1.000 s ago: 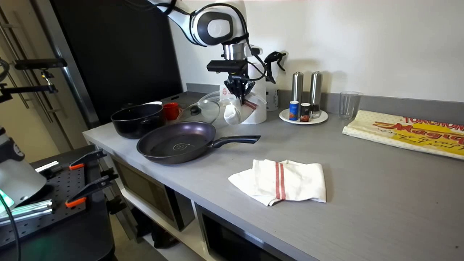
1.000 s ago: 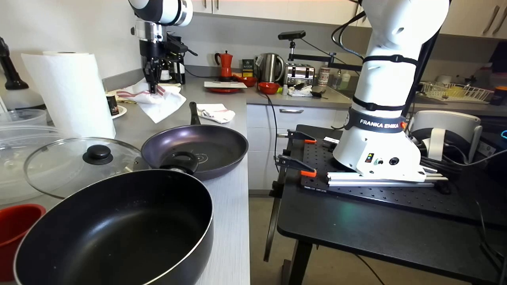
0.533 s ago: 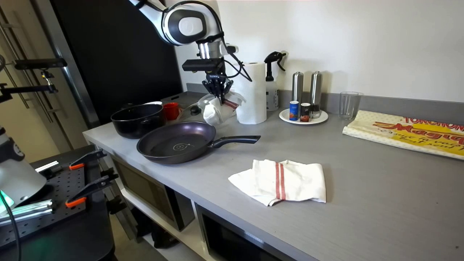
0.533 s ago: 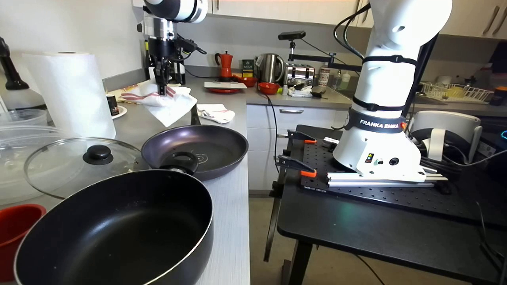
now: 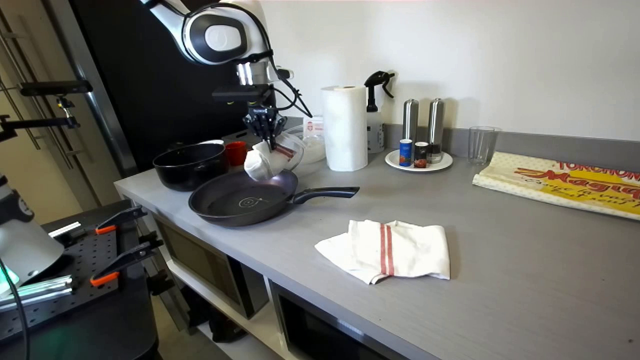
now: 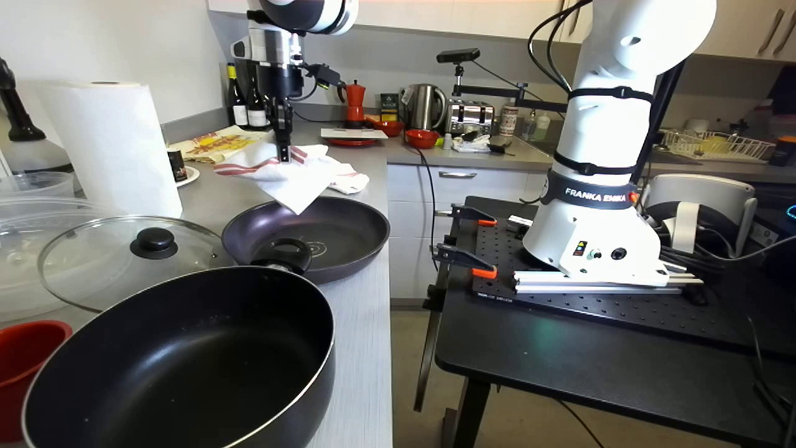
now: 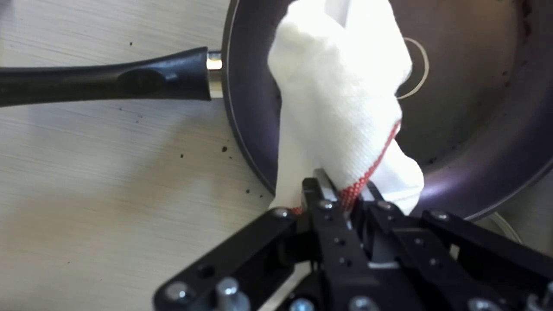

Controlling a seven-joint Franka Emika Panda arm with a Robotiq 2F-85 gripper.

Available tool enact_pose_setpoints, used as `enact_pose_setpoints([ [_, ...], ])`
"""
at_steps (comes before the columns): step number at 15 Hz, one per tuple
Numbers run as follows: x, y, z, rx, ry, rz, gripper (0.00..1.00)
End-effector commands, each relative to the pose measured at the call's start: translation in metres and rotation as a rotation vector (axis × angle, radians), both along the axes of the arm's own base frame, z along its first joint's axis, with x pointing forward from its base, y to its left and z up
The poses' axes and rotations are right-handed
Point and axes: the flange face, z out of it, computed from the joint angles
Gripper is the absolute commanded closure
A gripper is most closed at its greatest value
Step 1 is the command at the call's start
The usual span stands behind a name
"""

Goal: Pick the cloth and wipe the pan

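Grey kitchen desk, pale wall behind. Over the desk my tool points down, pinched narrow on a white, red-striped cloth that droops in loose folds. Within the last second it brings the cloth from beyond the edge of the large dark frying pan to above it, not far from the handle. For the task, the picking looks done to me; lowering and wiping seem to come next.

Only the wrist view shows why to wipe: dark specks inside the pan, with more strewn on the desk by the handle. What it hides, both exterior views give: my tool hangs higher than the rim. Whether the cloth's drooping corner touches the pan, I cannot tell. Farther out, both exterior views show a deeper black pot just beside the pan and, on the handle side, a folded striped towel lying on the desk.
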Motion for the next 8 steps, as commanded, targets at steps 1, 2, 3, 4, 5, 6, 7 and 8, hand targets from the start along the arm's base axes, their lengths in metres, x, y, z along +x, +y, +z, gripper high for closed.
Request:
enact_pose_setpoints([
  [1,-0.036,0.01,-0.001,-0.024,-0.001,0.058,0.97],
  [2,-0.043,0.012,-0.006,-0.029,0.01,0.068,0.97],
  [3,-0.048,0.014,-0.01,-0.035,0.019,0.078,0.97],
  [4,-0.055,0.017,-0.016,-0.042,0.035,0.095,0.97],
  [5,-0.061,0.018,-0.02,-0.047,0.052,0.111,0.97],
  [6,-0.067,0.02,-0.024,-0.049,0.074,0.132,0.97],
  [7,-0.071,0.019,-0.026,-0.045,0.092,0.152,0.97],
  [8,-0.058,0.019,-0.03,-0.037,0.086,0.102,0.97],
])
